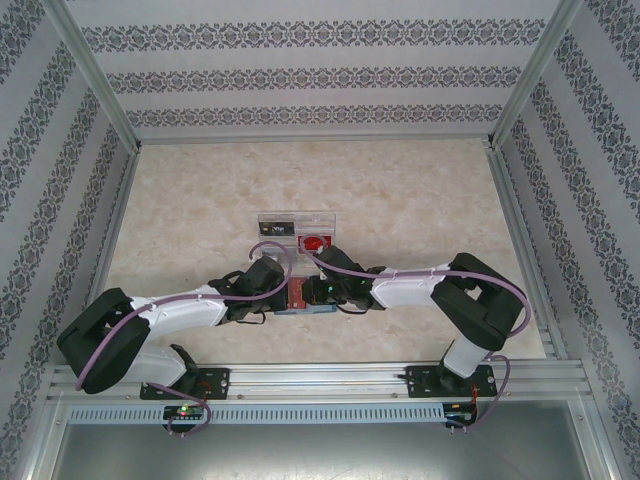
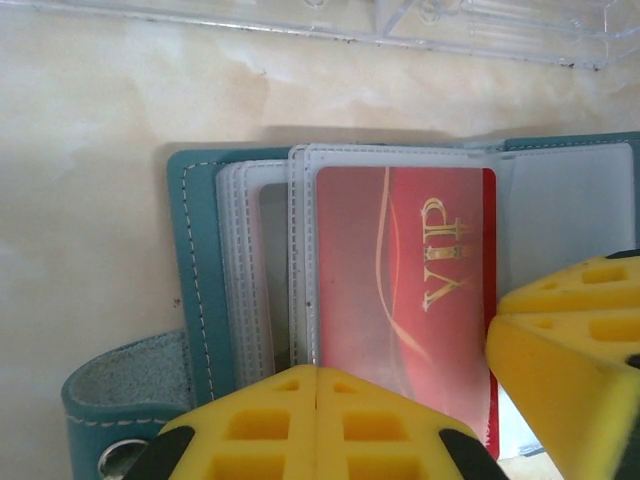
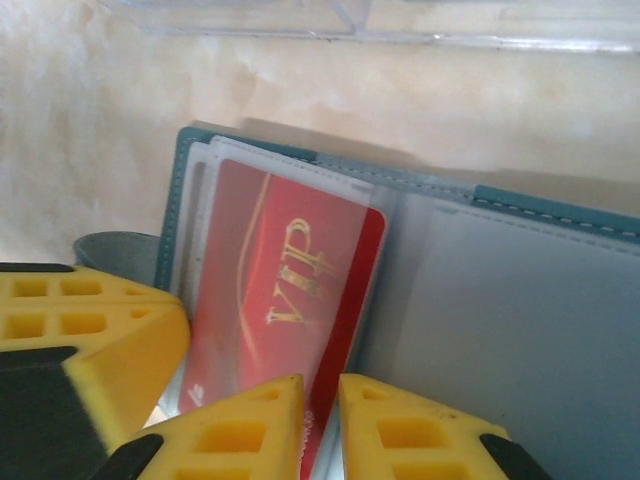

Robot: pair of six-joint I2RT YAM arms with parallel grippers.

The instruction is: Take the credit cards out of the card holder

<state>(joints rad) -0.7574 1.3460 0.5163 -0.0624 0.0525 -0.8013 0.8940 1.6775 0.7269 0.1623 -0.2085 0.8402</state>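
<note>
Holder (image 2: 200, 260) lies open and flat on the tabletop (image 1: 420, 210), mid-table, just on the near side of the clear tray (image 1: 295, 222), with both grippers meeting over it. Its long axis runs left–right across the table and its spine runs near–far between the two halves. The strap (image 2: 110, 405) hangs off its left near corner. Red VIP card (image 2: 400, 300) sits in the top sleeve, long axis near–far. A bare red strip shows along its right edge, so it likely sits partly out toward the spine. Left gripper (image 2: 316, 410): jaws clenched, pads tight together at the sleeves' near edge. It reads as pinning the holder; whether a sleeve is nipped I cannot tell. Right gripper (image 3: 322, 415): jaws a slit apart over the card's near edge, grasping nothing I can make out. Step in hand, by my reading: working this card free of its sleeve. The next move calls for a steady hold-down on the left. The right must drag or pinch the card along the sleeve's open side without lifting the holder.
</note>
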